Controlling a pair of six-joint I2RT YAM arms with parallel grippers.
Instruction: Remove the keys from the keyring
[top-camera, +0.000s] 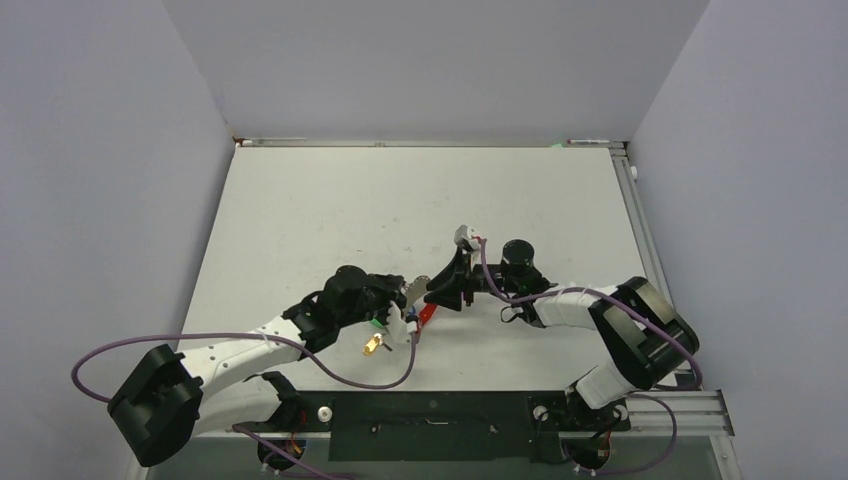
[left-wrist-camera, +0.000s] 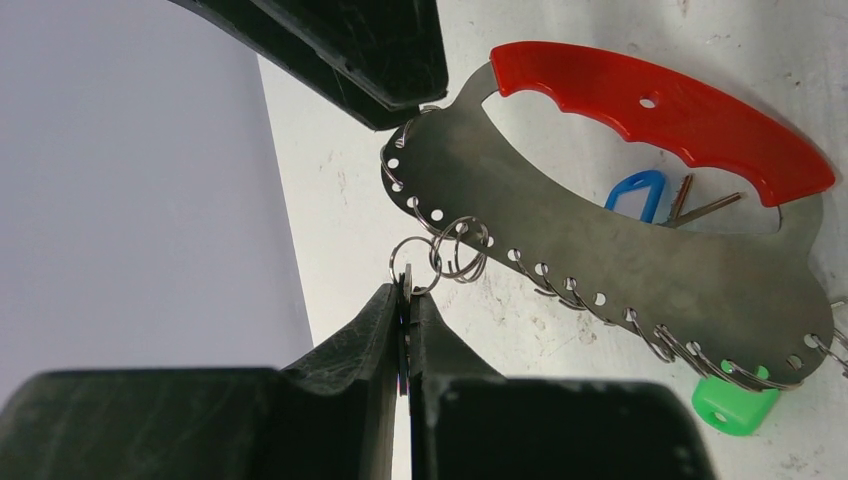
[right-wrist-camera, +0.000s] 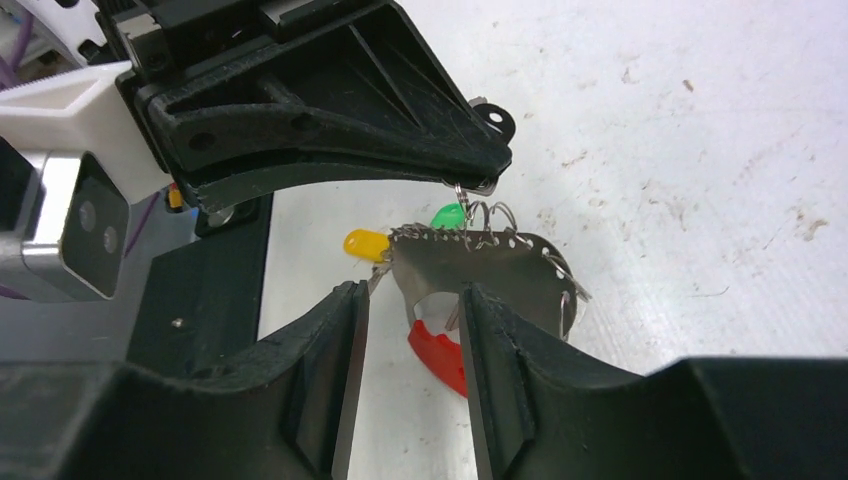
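The keyring (left-wrist-camera: 600, 250) is a grey metal plate with a red grip (left-wrist-camera: 660, 110), and it hangs above the table between both arms (top-camera: 427, 315). Keys with blue (left-wrist-camera: 637, 195), green (left-wrist-camera: 735, 405) and yellow (right-wrist-camera: 365, 243) tags hang from it on small split rings. My left gripper (left-wrist-camera: 407, 290) is shut on a thin silvery key (left-wrist-camera: 405, 320), seen edge-on and linked by split rings (left-wrist-camera: 455, 250) to the plate's rim. My right gripper (right-wrist-camera: 412, 295) is open, with the plate's end (right-wrist-camera: 480, 265) at its fingertips. The left gripper (right-wrist-camera: 330, 110) also shows in the right wrist view.
The white table (top-camera: 400, 200) has purple-grey walls (top-camera: 100, 150) on three sides. A metal rail (top-camera: 640, 230) runs along the table's right edge. A black base plate (top-camera: 430, 410) lies at the near edge. Purple cables (top-camera: 250, 340) trail from both arms.
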